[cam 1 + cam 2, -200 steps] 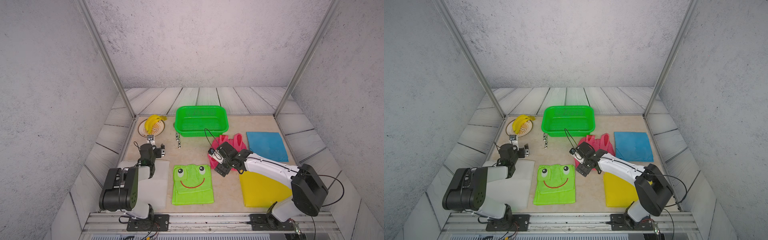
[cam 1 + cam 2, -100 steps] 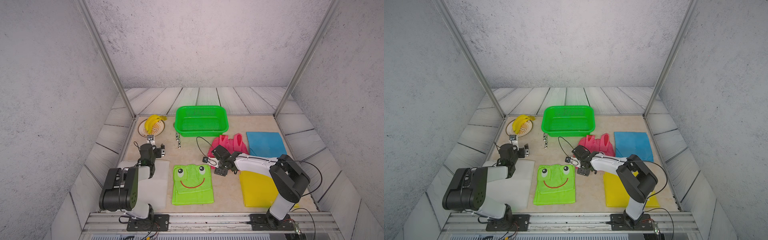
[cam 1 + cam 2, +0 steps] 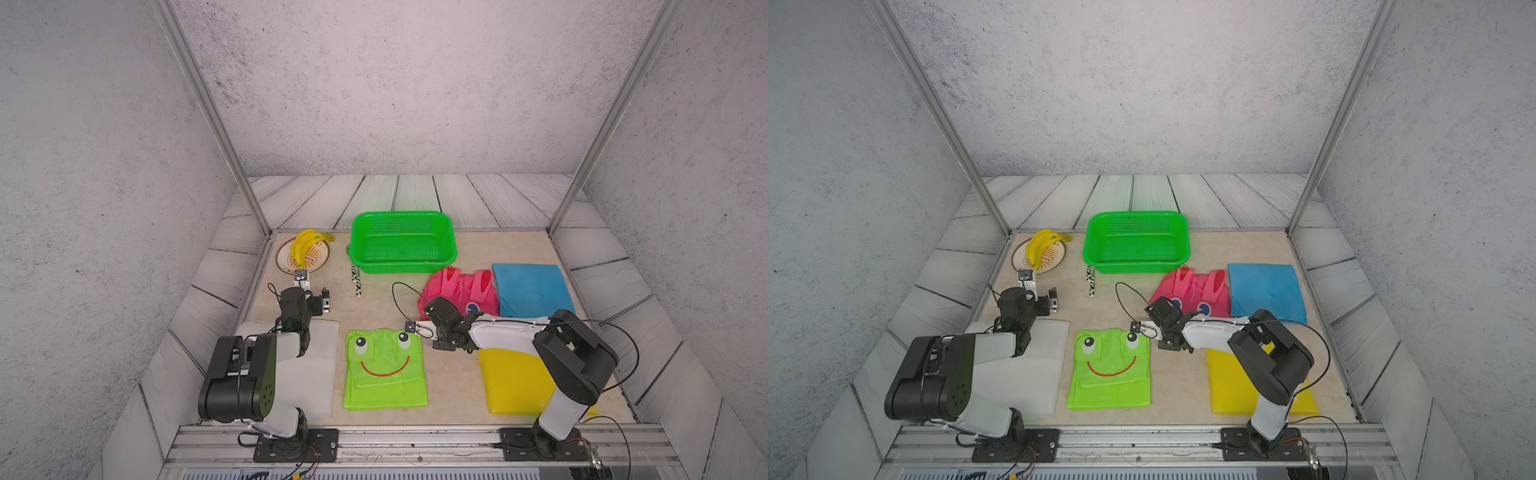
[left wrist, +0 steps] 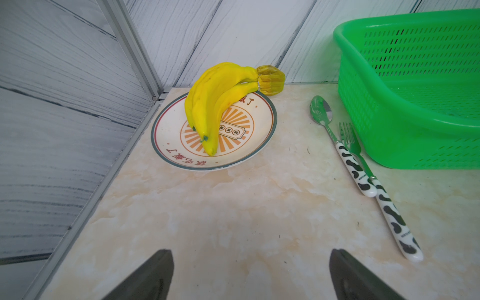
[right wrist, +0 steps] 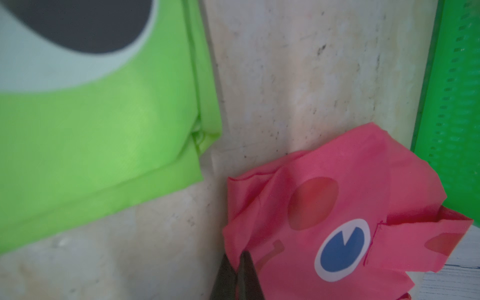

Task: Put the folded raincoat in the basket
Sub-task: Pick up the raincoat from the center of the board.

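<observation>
The pink raincoat (image 3: 469,291) lies on the bench (image 3: 451,374) just in front of the basket (image 3: 401,266), with its ear flaps reaching the basket's front wall, so it is not in yet. In the right wrist view its near corner looks rumpled rather than flat. I take it for the task's garment because the right hand (image 5: 237,262) is at its hem. Other folded raincoats lie around it.

The likely trouble is that the bite sits at the very edge of thin, slippery-looking cloth. On a lift the hem may slide out. The fold may also fall open, so that the coat trails and catches the basket's rim instead of dropping inside. The green frog raincoat (image 3: 384,368) lies near the fingers but apart from them, and a low drag could nudge its corner.

The right hand's fingers are pressed together with no gap showing. A sliver of pink seems pinched between them, though I cannot tell how much is caught. The left hand (image 4: 248,253) is spread wide over bare bench, holds nothing, and is well apart from the pink raincoat.
</observation>
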